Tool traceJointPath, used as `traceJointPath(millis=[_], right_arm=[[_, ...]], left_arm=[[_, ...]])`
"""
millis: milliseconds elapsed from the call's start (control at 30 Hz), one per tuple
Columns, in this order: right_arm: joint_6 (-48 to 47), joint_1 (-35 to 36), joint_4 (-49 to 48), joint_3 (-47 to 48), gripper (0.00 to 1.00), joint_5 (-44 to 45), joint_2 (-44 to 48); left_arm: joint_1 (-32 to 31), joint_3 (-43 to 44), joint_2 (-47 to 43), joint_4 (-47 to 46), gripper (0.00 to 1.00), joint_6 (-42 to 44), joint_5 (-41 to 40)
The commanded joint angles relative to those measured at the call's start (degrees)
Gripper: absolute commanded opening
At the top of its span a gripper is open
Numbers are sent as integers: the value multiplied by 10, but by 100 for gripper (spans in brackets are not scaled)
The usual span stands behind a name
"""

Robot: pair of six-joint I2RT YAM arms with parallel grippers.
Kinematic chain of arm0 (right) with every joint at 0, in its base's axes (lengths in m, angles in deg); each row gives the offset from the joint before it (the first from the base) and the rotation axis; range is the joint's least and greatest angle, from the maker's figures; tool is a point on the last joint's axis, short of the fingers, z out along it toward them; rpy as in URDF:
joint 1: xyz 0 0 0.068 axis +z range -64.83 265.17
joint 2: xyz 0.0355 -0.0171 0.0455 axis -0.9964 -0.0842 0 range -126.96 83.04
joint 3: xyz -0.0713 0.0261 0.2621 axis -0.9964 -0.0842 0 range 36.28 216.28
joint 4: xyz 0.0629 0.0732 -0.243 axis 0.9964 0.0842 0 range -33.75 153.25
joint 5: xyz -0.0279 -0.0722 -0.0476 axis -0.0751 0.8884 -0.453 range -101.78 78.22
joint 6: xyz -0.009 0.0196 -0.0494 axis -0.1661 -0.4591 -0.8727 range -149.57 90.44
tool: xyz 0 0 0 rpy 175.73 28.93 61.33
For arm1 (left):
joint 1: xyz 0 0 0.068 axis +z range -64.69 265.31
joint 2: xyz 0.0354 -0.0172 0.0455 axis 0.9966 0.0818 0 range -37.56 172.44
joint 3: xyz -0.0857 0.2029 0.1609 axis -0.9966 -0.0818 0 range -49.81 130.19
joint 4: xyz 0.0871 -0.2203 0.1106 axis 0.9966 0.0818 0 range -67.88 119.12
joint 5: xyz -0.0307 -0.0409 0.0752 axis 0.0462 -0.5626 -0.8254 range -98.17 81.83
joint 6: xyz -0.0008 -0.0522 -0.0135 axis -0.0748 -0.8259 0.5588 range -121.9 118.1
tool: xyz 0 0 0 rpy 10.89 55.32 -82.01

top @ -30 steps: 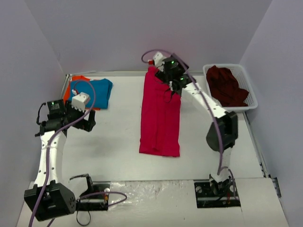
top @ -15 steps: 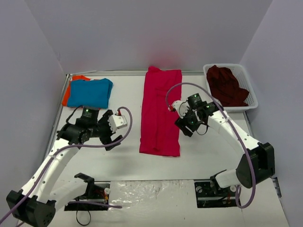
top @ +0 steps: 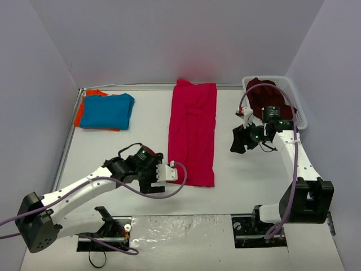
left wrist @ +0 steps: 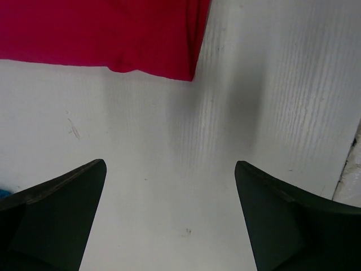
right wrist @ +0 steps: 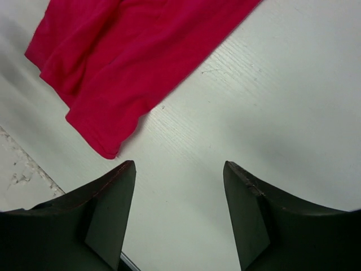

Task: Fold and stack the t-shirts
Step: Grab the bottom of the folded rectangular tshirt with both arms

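We are looking at a bright crimson-pink cloth t-shirt (top: 192, 132) lying flat mid-table, folded lengthwise into a long narrow strip running from the far edge toward the near side. At the far left, a blue cloth t-shirt (top: 107, 110), folded into a neat rectangle, is resting on an orange cloth t-shirt (top: 79, 116) whose edges are peeking out along its left side. A dark maroon cloth t-shirt (top: 261, 95) is lying crumpled in the white mesh basket (top: 300, 113) at far right.

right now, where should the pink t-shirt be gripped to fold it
Probably pinch the pink t-shirt at its near edge corners, coming low from the arms' side: it lies flat as a long strip, and the open left pincer faces that edge.
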Motion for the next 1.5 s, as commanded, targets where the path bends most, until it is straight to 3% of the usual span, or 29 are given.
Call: traceJointPath(millis=[0,367,733,867,1467], right_arm=[[-14,-38,15,-5,59,-109,-16],[-31,-112,23,-24,53,-117,-19],[-17,-112,9,-32,50,-92,-24],[-8,-112,3,-33,50,-82,-29],[0,-100,-2,-34,47,-66,-31]], left_arm=[[-35,-20,25,-72,98,34,-87],[-90,-39,108,-224,98,-10,-70],[-92,-55,128,-238,100,-6,-65],[-92,-50,154,-230,84,1,-62],[-93,-8,234,-184,53,12,-53]])
